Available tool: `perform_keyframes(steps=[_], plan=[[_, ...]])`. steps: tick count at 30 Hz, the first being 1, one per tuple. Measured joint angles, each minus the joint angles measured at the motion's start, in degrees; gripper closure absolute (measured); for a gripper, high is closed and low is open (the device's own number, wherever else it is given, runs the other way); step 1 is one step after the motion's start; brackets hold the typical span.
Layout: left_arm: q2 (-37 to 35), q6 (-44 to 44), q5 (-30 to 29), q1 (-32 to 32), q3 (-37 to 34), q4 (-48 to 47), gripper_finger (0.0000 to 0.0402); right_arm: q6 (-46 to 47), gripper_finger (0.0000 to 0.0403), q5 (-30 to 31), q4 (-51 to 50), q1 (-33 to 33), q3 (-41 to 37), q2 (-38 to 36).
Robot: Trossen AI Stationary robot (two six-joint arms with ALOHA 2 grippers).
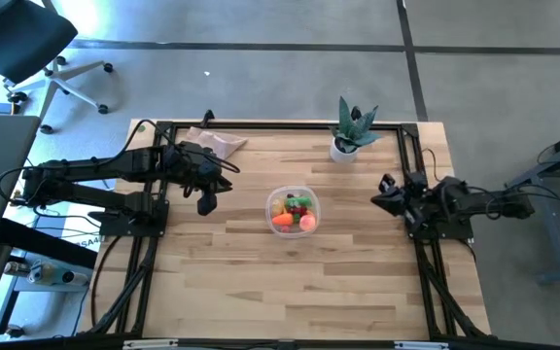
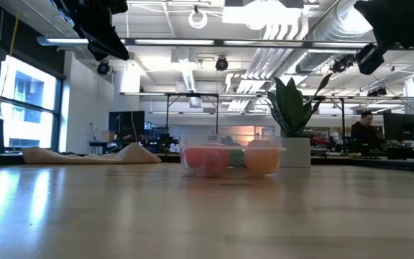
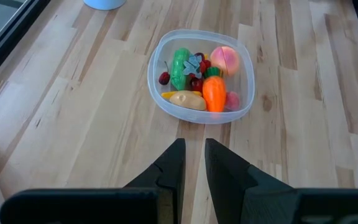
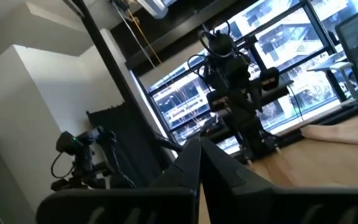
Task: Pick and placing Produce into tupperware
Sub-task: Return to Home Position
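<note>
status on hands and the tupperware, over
Left hand empty, barely open, above table short of tupperware. Right hand shut, empty, by table's right edge. Produce inside. Plant well apart.

Beyond my pale wooden table (image 1: 290, 292) lies a grey concrete floor (image 1: 261, 24) with a black office chair (image 1: 22, 44) off one corner; across the room I see tall windows (image 2: 16, 104) bright with daylight; dark monitors (image 2: 126, 122) stand far back; white ducts (image 2: 293, 25) and lamps (image 2: 198, 16) hang overhead.
</note>
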Motion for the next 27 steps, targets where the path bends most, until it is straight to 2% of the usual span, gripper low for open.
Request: perform_keyframes(steps=[6, 14, 19, 27], plan=[[0.0, 0.0, 0.0, 0.01, 0.0, -0.01, 0.035, -3.0, 0.0403, 0.71, -1.28, 0.0, -1.62, 0.02], [0.0, 0.0, 0.0, 0.01, 0.0, 0.01, 0.035, -4.29, 0.0403, 7.95, -9.04, 0.0, -1.6, 0.0], [0.0, -0.02, 0.0, -0.01, 0.0, -0.01, 0.035, -4.28, 0.0403, 7.75, -16.78, 0.0, -1.52, 0.1], [0.02, -0.01, 0.0, -0.01, 0.0, 0.01, 0.035, -4.28, 0.0403, 7.17, -16.83, 0.0, -1.51, 0.35]])
